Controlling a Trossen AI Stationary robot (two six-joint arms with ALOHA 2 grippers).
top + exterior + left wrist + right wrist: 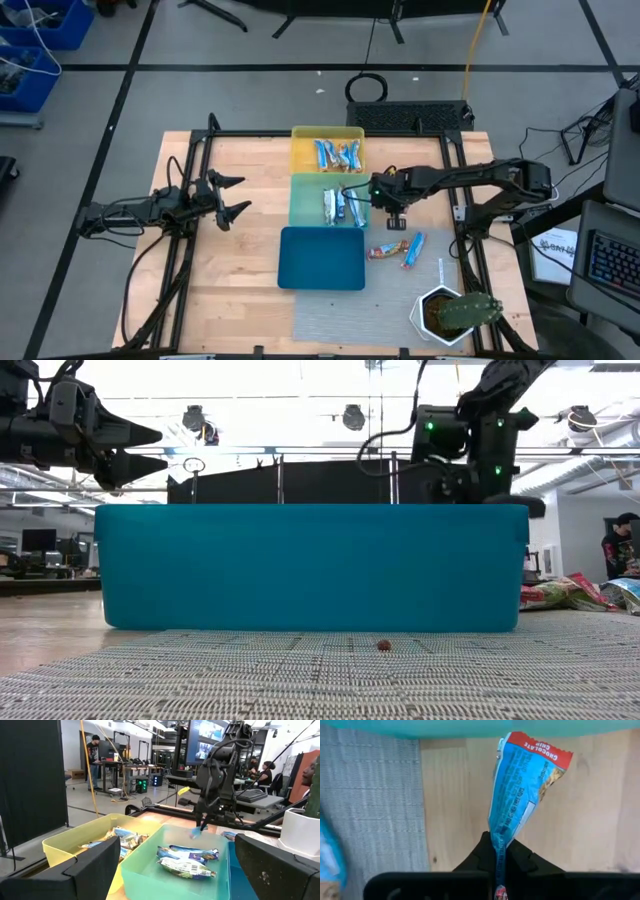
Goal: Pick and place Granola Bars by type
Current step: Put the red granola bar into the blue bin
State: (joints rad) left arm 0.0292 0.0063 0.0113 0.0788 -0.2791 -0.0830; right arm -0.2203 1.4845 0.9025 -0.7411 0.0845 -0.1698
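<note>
Left hand (232,197): left of the green tray, up off the bench (220,270), fingers spread wide, holding nothing.
Yellow tray (300,135): just behind the green tray, a few bars inside.
Green tray (300,200): middle of the bench, some bars inside.
Blue tray (320,260): just in front of the green tray.
Right hand (396,217): just right of the green tray, pinching a blue bar (522,785) with a red end by its tip.
Loose bars (400,248): flat on the bench, right of the blue tray.

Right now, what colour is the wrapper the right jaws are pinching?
Blue with a red end strip, best seen in the right wrist view: the granola bar hangs from the right gripper.
</note>
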